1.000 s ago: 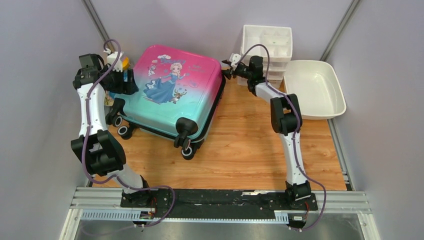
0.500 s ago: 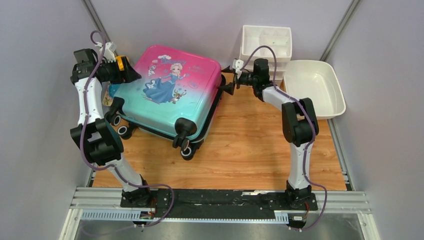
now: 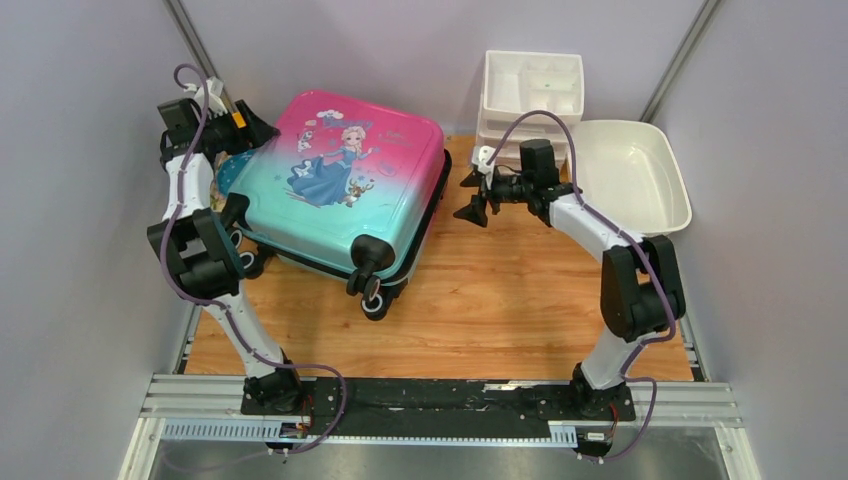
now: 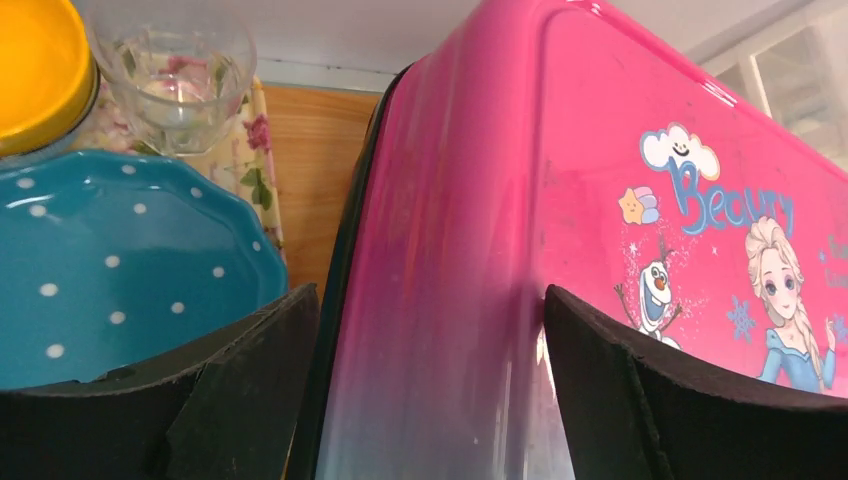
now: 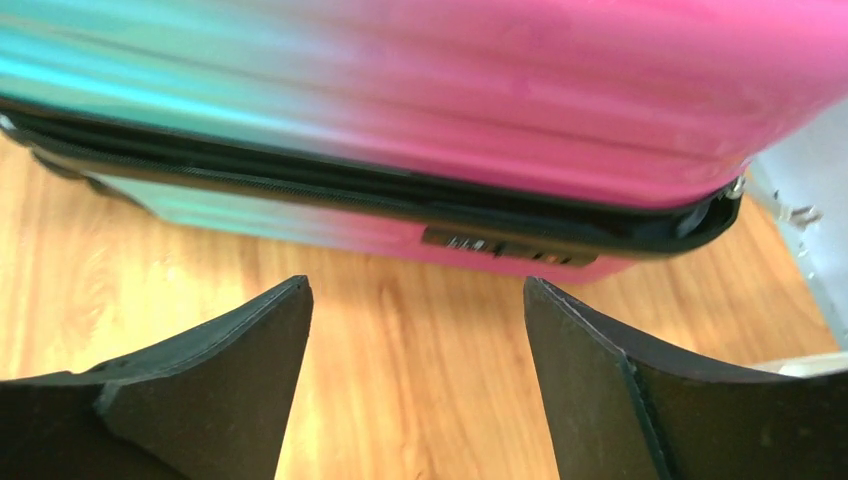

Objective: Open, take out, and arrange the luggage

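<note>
The luggage [image 3: 340, 190] lies flat on the wooden table, princess print up, wheels toward the near edge, lid down. My left gripper [image 3: 262, 130] is open at its far left corner. In the left wrist view the open gripper [image 4: 430, 292] straddles the pink shell [image 4: 520, 200] without closing on it. My right gripper [image 3: 468, 198] is open and empty, a short way off the luggage's right side. In the right wrist view the gripper [image 5: 414, 282] faces the black zip band and combination lock [image 5: 505, 245] across bare wood.
A blue dotted plate [image 4: 110, 270], a clear glass [image 4: 175, 70] and a yellow lid [image 4: 35, 70] sit on a floral cloth left of the luggage. A white drawer organiser [image 3: 530, 95] and a white basin [image 3: 630, 175] stand at the back right.
My right gripper has drawn back from the luggage's right edge, toward the near side and right. My left gripper has shifted toward the back onto the luggage's far left corner.
</note>
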